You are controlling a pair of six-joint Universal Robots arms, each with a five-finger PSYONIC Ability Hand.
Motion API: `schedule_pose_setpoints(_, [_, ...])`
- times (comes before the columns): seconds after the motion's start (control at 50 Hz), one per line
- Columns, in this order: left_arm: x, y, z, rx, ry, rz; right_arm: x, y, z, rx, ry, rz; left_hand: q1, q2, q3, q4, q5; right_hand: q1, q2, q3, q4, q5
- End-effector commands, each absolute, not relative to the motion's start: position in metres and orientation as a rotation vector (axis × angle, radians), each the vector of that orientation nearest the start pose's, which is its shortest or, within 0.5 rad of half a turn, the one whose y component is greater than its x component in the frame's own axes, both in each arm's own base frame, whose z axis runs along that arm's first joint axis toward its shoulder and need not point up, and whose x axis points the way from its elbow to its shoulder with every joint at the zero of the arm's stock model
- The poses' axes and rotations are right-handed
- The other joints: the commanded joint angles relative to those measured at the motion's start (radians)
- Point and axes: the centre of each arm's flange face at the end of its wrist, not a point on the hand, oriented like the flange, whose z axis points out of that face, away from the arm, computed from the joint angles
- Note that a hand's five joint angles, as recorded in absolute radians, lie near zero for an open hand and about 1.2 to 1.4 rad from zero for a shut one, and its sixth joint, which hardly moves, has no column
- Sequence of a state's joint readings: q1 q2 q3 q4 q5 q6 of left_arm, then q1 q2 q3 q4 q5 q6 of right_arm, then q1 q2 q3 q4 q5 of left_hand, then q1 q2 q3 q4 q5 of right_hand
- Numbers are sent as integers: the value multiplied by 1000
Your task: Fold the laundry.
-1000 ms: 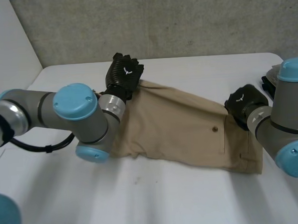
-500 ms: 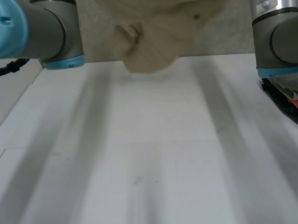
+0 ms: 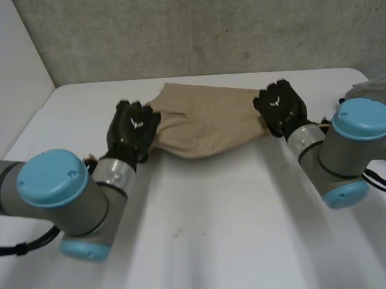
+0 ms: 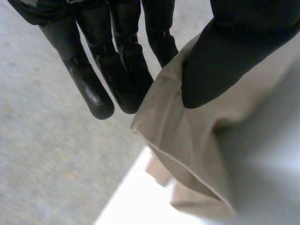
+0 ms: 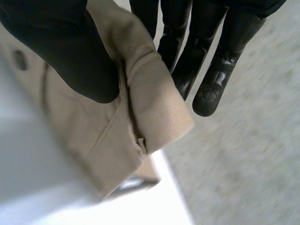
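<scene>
A tan pair of shorts (image 3: 205, 121) is stretched between my two hands at the far middle of the white table (image 3: 210, 234), its lower edge sagging onto the tabletop. My left hand (image 3: 132, 129) pinches the cloth's left end; in the left wrist view the thumb (image 4: 225, 61) presses the tan cloth (image 4: 187, 140) against the fingers (image 4: 117, 70). My right hand (image 3: 280, 107) holds the right end. The right wrist view shows its thumb (image 5: 70, 51) clamping a thick folded hem (image 5: 150, 103) against its fingers (image 5: 211, 61).
A dark bin with grey and red laundry (image 3: 371, 90) sits at the table's right edge. A concrete wall (image 3: 200, 27) rises behind the table. The near half of the tabletop is bare.
A second ago the shorts lay flat under both hands. Both arms lifted them high, then lowered them; now the cloth is stretched between the hands at the far side.
</scene>
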State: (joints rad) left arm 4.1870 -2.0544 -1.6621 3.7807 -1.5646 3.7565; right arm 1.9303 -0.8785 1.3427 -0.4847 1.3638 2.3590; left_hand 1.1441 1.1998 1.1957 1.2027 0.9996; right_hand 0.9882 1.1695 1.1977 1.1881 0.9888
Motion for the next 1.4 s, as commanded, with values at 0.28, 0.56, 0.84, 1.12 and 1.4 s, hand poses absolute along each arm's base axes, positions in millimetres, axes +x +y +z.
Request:
schedule_pose_setpoints(0.28, [-230,-109,212,1664,2239,-1373,211,-187,208,-1909,2361,-1189,252,196,201,194,222,408,227,199,208,233])
schedule_pose_setpoints(0.56, [-267,-131,216,1682,2089,-1641,198,-194,201,-1855,2355,-1227,252,196,201,194,222,408,227,199,208,233])
schedule_pose_setpoints(0.84, [-367,-281,184,1326,1733,-2113,218,-306,168,-1607,2486,-1737,252,196,201,194,222,408,227,199,208,233])
schedule_pose_setpoints(1.12, [-404,-347,150,1234,1403,-2326,244,-364,147,-1507,2411,-2106,-827,-883,-879,-886,-857,-814,-995,-1023,-1014,-989])
schedule_pose_setpoints(1.4, [-382,-309,168,1232,1475,-2347,221,-293,196,-1108,2425,-1906,-970,-1025,-1021,-1028,-1000,-814,-995,-1023,-1014,-989])
